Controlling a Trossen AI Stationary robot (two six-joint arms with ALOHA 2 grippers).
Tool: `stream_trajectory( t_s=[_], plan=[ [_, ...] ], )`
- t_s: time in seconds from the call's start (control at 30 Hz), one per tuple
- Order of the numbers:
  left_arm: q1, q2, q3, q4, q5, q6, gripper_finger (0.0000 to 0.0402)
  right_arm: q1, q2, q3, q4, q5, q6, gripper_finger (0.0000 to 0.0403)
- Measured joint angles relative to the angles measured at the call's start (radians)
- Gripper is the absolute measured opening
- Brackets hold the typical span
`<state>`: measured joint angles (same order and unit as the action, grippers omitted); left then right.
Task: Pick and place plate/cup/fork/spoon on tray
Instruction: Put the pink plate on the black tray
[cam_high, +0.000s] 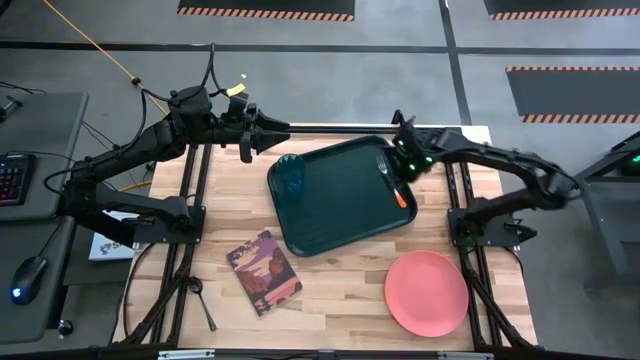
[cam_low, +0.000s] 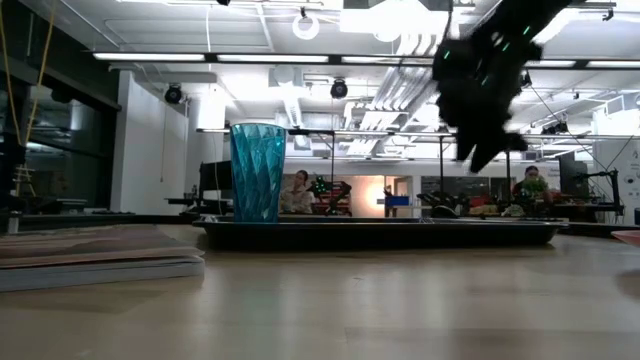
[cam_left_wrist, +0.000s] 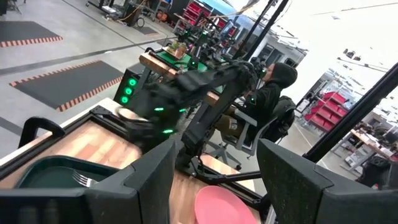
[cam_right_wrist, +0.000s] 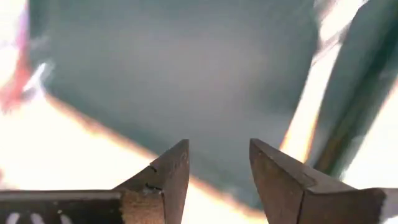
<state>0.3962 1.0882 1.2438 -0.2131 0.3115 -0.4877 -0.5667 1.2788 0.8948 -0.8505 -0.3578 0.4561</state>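
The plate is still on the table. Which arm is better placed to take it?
Probably the right: the plate lies on that arm's side, and the right gripper is open and empty above the tray.

dark green tray (cam_high: 340, 205), salmon-pink plate (cam_high: 427, 291), teal cup (cam_high: 290, 175), orange-handled fork (cam_high: 394, 185)

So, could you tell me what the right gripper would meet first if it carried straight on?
Probably the tray: the open right gripper points at its green floor, with nothing visible between, though depth is unclear.
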Motion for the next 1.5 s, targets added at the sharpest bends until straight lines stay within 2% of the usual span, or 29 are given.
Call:
stream_trajectory(
  t_s=[0.07,0.2,0.3,0.43,0.57,0.7,0.87,1.1,1.3,1.5],
  plan=[
    [0.0,0.0,0.0,0.0,0.0,0.0,0.0216,0.07,-0.075,0.001,-0.123,-0.074,-0.001,0.0158],
    [0.0,0.0,0.0,0.0,0.0,0.0,0.0216,0.255,-0.168,-0.025,-0.324,-0.063,0.061,0.0158],
    [0.0,0.0,0.0,0.0,0.0,0.0,0.0216,0.383,-0.204,-0.111,-0.322,-0.061,0.164,0.0158],
    [0.0,0.0,0.0,0.0,0.0,0.0,0.0216,0.5,-0.208,-0.261,-0.262,-0.062,0.197,0.0158],
    [0.0,0.0,0.0,0.0,0.0,0.0,0.0216,0.542,-0.205,-0.371,-0.151,-0.057,0.225,0.0158],
    [0.0,0.0,0.0,0.0,0.0,-0.008,0.0216,0.563,-0.205,-0.424,-0.068,-0.07,0.268,0.0158],
    [0.0,0.0,0.0,0.0,0.0,-0.009,0.0216,0.606,-0.205,-0.444,-0.005,-0.097,0.27,0.0158],
    [0.0,0.0,0.0,0.0,0.0,-0.008,0.0216,0.655,-0.205,-0.453,0.009,-0.031,0.304,0.0158],
    [0.0,0.0,0.0,0.0,0.0,-0.008,0.0216,0.697,-0.203,-0.453,0.049,-0.039,0.307,0.0158],
    [0.0,0.0,0.0,0.0,0.0,-0.008,0.0216,0.736,-0.135,-0.453,0.085,-0.038,0.324,0.0158]
  ],
)
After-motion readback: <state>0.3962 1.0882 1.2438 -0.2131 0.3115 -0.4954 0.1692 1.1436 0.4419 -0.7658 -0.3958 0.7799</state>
